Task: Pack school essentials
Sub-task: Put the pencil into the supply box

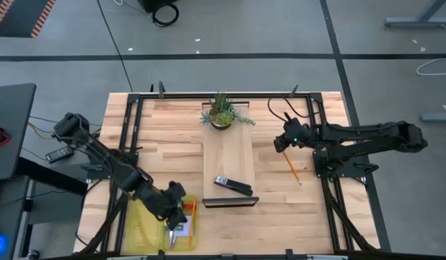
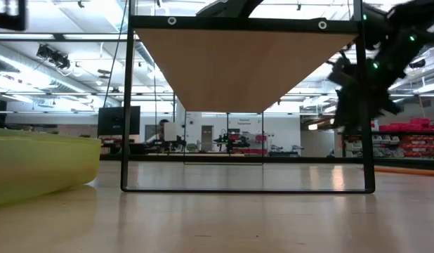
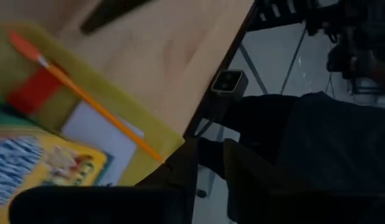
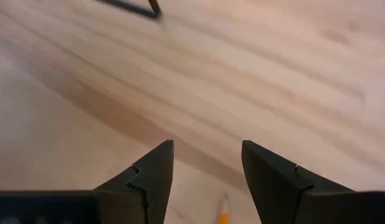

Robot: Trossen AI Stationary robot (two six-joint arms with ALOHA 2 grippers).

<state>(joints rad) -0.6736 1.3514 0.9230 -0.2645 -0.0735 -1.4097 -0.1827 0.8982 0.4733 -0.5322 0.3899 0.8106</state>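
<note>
My left gripper (image 1: 172,217) hangs over the yellow tray (image 1: 140,227) at the table's near left corner, its fingers a little apart. In the left wrist view the tray (image 3: 152,134) holds the yellow-and-green crayon box (image 3: 43,168), a pale note pad (image 3: 102,134) and a red piece (image 3: 33,90). An orange paintbrush (image 3: 86,96) lies slanting across them, one end by the tray's rim. My right gripper (image 4: 208,171) is open and low over the table's right part. An orange pencil (image 1: 293,167) lies flat there, with its end (image 4: 223,218) showing between the fingers. I cannot tell whether my left gripper touches the near end of the orange paintbrush in the tray. The paintbrush lies on the things in the tray.
A raised wooden shelf (image 1: 228,155) on a black frame (image 2: 126,105) stands mid-table. The potted plant (image 1: 221,112) is on its far end and the black stapler (image 1: 232,185) on its near end. Bare wood lies to the right, around the loose pencil.
</note>
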